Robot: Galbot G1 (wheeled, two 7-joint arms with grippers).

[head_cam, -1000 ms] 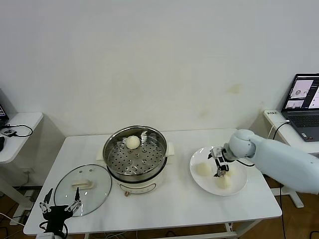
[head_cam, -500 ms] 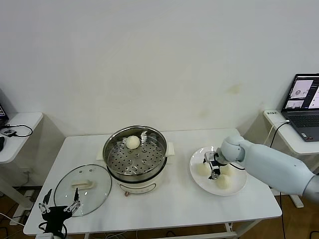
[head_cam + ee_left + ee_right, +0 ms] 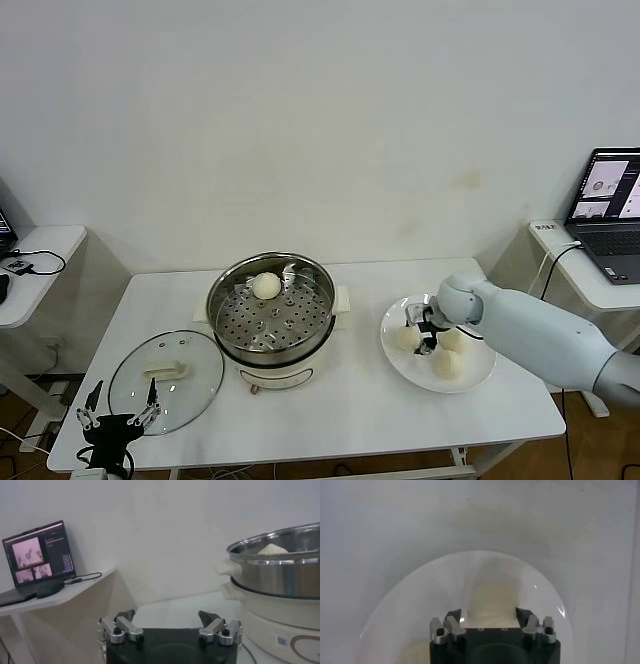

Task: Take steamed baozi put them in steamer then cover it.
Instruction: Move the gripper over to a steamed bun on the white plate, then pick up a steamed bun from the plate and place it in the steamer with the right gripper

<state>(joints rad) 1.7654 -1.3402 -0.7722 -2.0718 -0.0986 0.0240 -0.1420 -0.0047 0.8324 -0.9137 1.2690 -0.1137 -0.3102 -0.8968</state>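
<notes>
One steamed baozi (image 3: 266,286) lies on the perforated tray of the steamer (image 3: 232,275). Three more rest on a white plate (image 3: 478,378) at the right. My right gripper (image 3: 424,333) is down on the plate's left side, and its fingers are starting to close around the left baozi (image 3: 405,340). The right wrist view shows this baozi (image 3: 490,597) filling the gap between the right gripper's (image 3: 487,614) fingertips. The cover (image 3: 195,385) lies flat on the table left of the steamer. My left gripper (image 3: 118,410) hangs open at the table's front left corner, holding nothing.
A laptop (image 3: 610,215) sits on a side table at the far right. Another small table (image 3: 35,260) with cables stands at the far left. In the left wrist view the steamer (image 3: 280,575) rises close beside the left gripper (image 3: 169,617).
My right gripper has moved left across the plate and its fingers have started to close around the left baozi. The left arm has stayed still.
</notes>
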